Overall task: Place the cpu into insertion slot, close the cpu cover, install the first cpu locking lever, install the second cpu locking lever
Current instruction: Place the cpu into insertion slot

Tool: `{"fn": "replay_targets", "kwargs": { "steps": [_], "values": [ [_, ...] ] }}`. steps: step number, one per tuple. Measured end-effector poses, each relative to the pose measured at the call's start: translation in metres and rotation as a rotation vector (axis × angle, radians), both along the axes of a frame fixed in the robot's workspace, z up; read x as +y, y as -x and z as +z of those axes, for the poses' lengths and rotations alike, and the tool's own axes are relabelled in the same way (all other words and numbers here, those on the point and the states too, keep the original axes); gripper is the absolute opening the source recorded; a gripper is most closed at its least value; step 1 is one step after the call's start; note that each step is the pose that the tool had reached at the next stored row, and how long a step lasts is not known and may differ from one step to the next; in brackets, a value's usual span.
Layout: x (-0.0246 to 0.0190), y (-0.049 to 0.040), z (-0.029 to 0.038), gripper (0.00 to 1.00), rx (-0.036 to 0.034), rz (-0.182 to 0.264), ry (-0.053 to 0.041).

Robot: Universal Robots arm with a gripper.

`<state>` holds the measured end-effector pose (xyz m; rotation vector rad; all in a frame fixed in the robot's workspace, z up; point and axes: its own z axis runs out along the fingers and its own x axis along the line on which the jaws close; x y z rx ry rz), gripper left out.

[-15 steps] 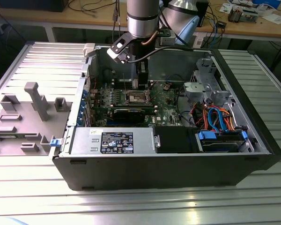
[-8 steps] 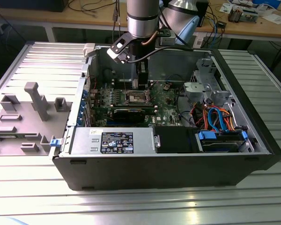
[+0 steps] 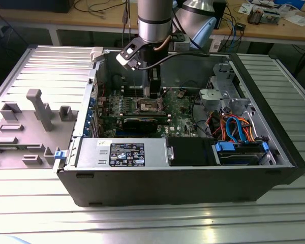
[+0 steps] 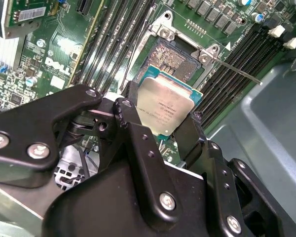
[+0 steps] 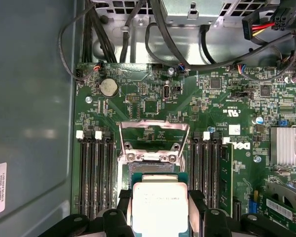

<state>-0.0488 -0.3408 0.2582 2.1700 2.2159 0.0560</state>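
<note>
My gripper (image 4: 162,114) pinches the cpu (image 5: 159,205) by two opposite edges, poised over the uncovered insertion slot (image 4: 175,54).

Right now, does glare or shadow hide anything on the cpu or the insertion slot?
Second wrist view: the cpu carries a pale sheen on its metal top, and the insertion slot is evenly lit. First wrist view: the cpu top glares near white. Exterior view: the ribbed table gleams, and the case interior sits darker.

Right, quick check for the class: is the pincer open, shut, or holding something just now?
Pincer: shut on the cpu, which is not yet seated in the insertion slot.
</note>
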Motion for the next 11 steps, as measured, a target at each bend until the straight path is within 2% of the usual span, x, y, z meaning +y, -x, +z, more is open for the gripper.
{"fn": "replay_targets", "kwargs": {
  "steps": [6, 10, 11],
  "values": [
    [0.0012, 0.0000, -0.0124, 0.54, 0.0000, -0.005, 0.0001],
    [0.0017, 0.0001, -0.0224, 0.54, 0.0000, -0.018, 0.0001],
    [0.0017, 0.0012, -0.0271, 0.54, 0.0000, -0.018, 0.0001]
  ]
}}
